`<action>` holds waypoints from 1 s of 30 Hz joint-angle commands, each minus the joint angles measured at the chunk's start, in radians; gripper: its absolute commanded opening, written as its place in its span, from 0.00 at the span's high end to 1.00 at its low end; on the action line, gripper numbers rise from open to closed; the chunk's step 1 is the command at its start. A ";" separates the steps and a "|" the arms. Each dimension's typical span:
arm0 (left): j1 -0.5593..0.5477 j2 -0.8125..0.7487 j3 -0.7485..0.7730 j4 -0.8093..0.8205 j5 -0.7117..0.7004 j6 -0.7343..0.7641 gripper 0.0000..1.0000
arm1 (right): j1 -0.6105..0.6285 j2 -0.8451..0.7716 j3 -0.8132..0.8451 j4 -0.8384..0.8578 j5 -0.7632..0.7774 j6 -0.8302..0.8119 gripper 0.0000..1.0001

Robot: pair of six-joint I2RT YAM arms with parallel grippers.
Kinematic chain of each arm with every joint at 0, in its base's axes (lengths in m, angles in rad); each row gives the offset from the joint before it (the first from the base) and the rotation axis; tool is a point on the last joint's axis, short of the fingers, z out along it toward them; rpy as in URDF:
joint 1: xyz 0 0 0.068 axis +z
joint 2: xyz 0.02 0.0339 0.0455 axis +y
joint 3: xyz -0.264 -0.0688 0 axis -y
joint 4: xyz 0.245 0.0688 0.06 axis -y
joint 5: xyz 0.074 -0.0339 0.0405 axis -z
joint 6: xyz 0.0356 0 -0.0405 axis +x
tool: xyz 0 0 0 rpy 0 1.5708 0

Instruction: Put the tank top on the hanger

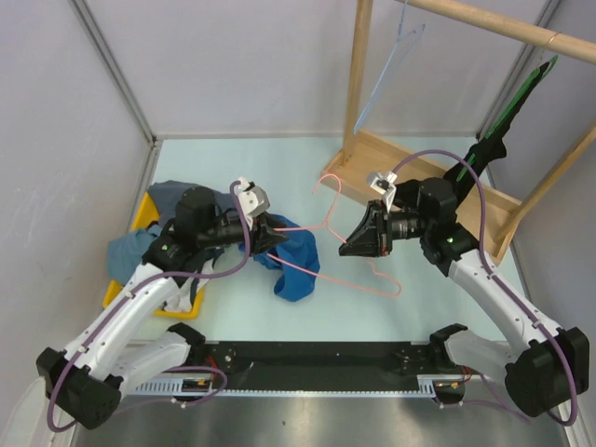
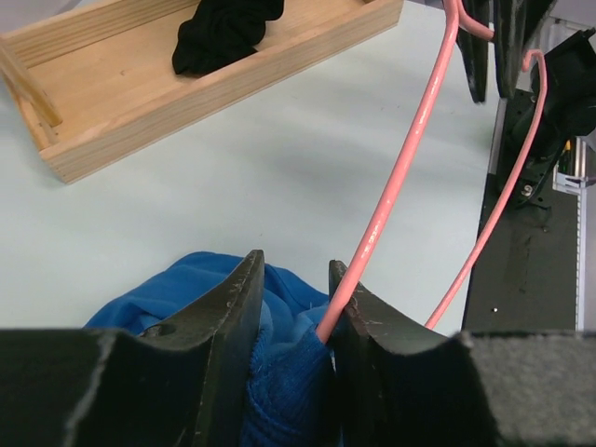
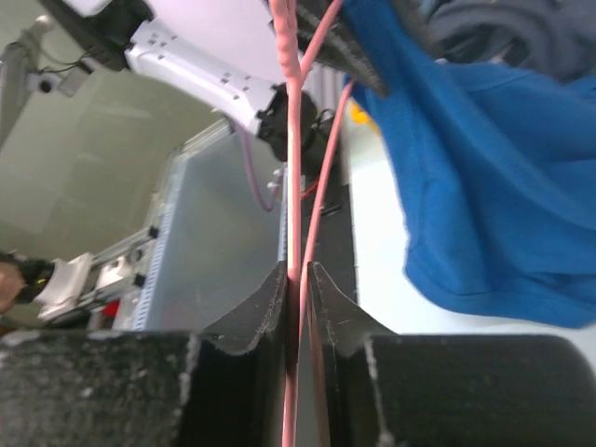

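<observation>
Over the pale table [image 1: 233,158], my left gripper [image 2: 294,265] is gripping a bunch of the tank top [image 2: 200,279] (fabric is filling the gap), with the hanger [image 2: 400,177] wire lying against one finger. My right gripper [image 3: 296,268] is pinching that pink wire between narrow jaws. The top is hanging between my arms, from the left gripper.
</observation>
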 commanded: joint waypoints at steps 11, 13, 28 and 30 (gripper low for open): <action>-0.014 -0.093 -0.056 -0.029 -0.051 -0.020 1.00 | -0.104 -0.109 0.102 -0.166 0.331 -0.208 0.19; -0.014 -0.087 -0.056 -0.029 -0.118 -0.027 1.00 | -0.104 -0.144 0.113 -0.200 0.385 -0.213 0.18; -0.053 -0.059 -0.082 0.050 -0.479 -0.098 1.00 | 0.038 -0.205 0.123 -0.296 0.572 -0.196 0.15; -0.066 -0.059 -0.087 0.054 -0.549 -0.102 1.00 | 0.108 -0.199 0.143 -0.344 0.734 -0.214 0.15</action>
